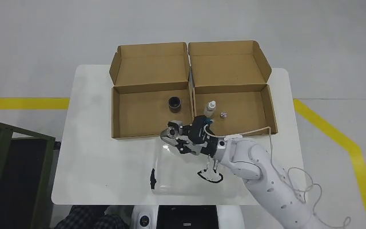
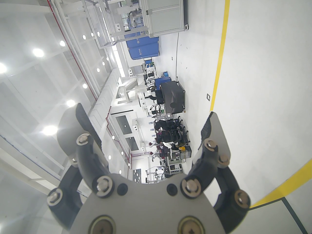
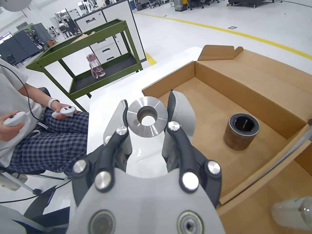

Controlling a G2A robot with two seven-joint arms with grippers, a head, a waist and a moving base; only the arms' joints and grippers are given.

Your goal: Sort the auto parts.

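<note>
Right gripper (image 3: 148, 113): you see its two fingers closed partway onto a metal ring (image 3: 151, 130), one finger pressing each side of the rim. The ring's flat face and centre hole are turned toward the wrist camera.

From the top view, the right gripper (image 1: 170, 136) and the ring sit at the near wall of the left cardboard box (image 1: 143, 117), between that box and the clear tray (image 1: 177, 169).

Left cardboard box: open, flaps up. A dark cylinder (image 1: 174, 103) stands upright on its floor toward the far side, well apart from the gripper. In the right wrist view, you can see into the open top of the cylinder (image 3: 241, 131).

Right cardboard box (image 1: 246, 114): it touches the left box along one side. It holds a small white bottle (image 1: 210, 108) near the shared wall and a small metal piece (image 1: 223, 114) just beside the bottle.

Clear tray: it lies on the white table (image 1: 97, 154) in front of the boxes. A black cable loop hangs over it under the right arm.

Left gripper (image 2: 146, 113): its fingers are spread wide, with nothing between them.
</note>
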